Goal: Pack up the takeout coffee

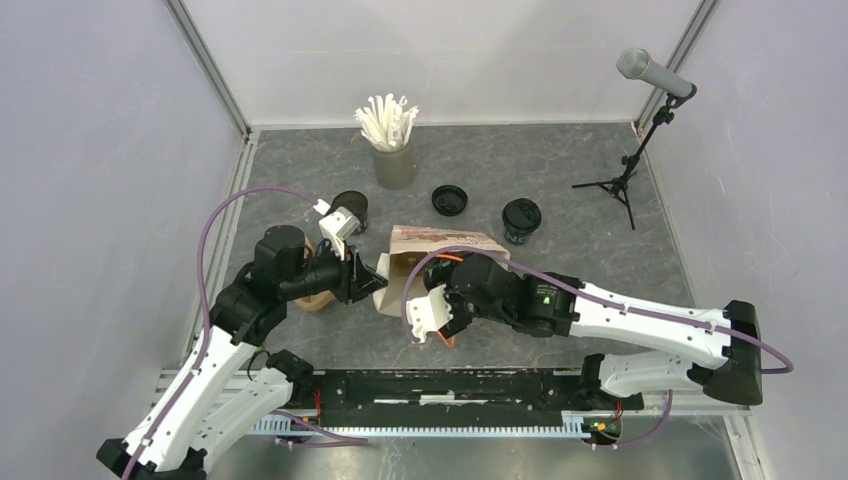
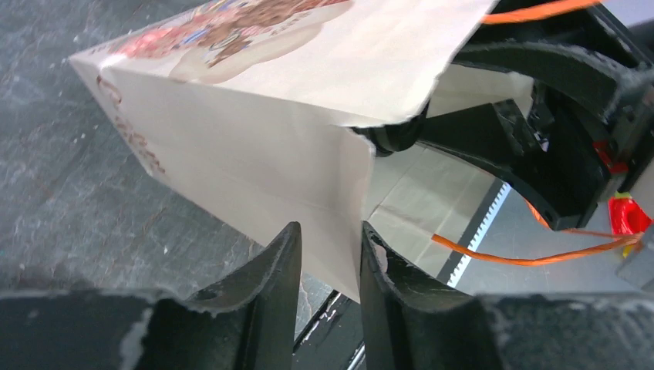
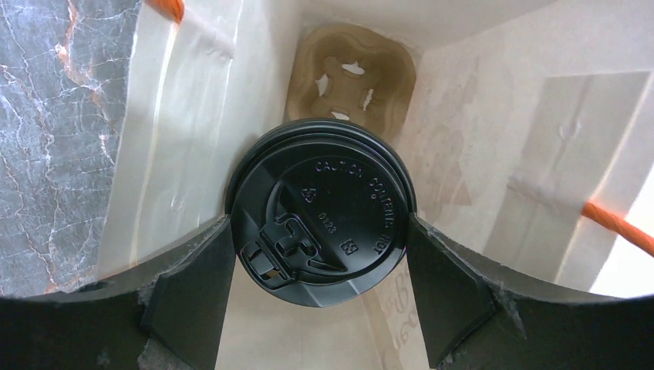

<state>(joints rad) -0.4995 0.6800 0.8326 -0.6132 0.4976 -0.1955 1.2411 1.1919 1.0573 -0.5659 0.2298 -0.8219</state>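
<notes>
Paper bag (image 3: 478, 154): pulp carrier (image 3: 351, 77), lidded cup (image 3: 320, 212) in right end effector (image 3: 320, 235).

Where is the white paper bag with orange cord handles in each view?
Top external: white paper bag lying mid-frame.
Left wrist: upper middle, corner within the left gripper.
Right wrist: its inner walls frame the lidded black cup.
Shared landmark: its orange cord handle.

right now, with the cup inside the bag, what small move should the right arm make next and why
Probably ease the right pincer deeper into the paper bag: it grips the lidded cup, and the pulp carrier shows beyond it at the bag's far end, so the cup seems not yet seated.
</notes>
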